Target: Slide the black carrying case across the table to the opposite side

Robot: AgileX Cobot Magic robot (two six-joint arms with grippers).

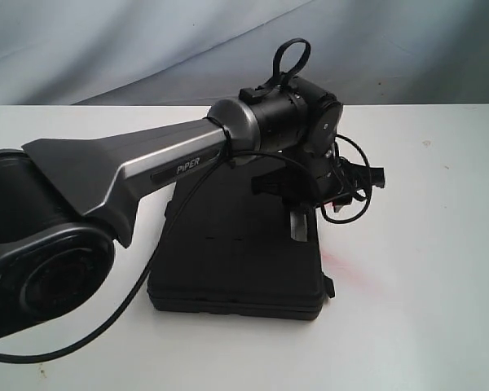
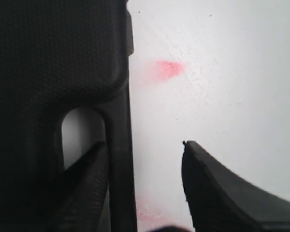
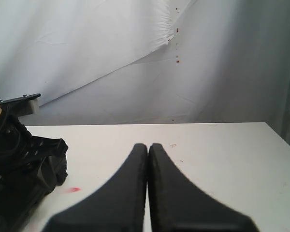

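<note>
My left claw [image 2: 145, 144] is partly open and grips nothing. One finger [image 2: 87, 179] sits in the slot, straddling the handle [image 2: 121, 159], ready to close on it. The case [image 1: 236, 252] lies flat on the table [image 1: 424, 244]. My right claw [image 3: 148, 145] is closed and empty, well clear.

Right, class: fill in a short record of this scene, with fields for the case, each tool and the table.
case: black carrying case, flat on the table
left tool: open, jaws either side of the case's handle, not closed on it
right tool: shut, empty, apart from the case
table marks: red smudge beside the case
</note>
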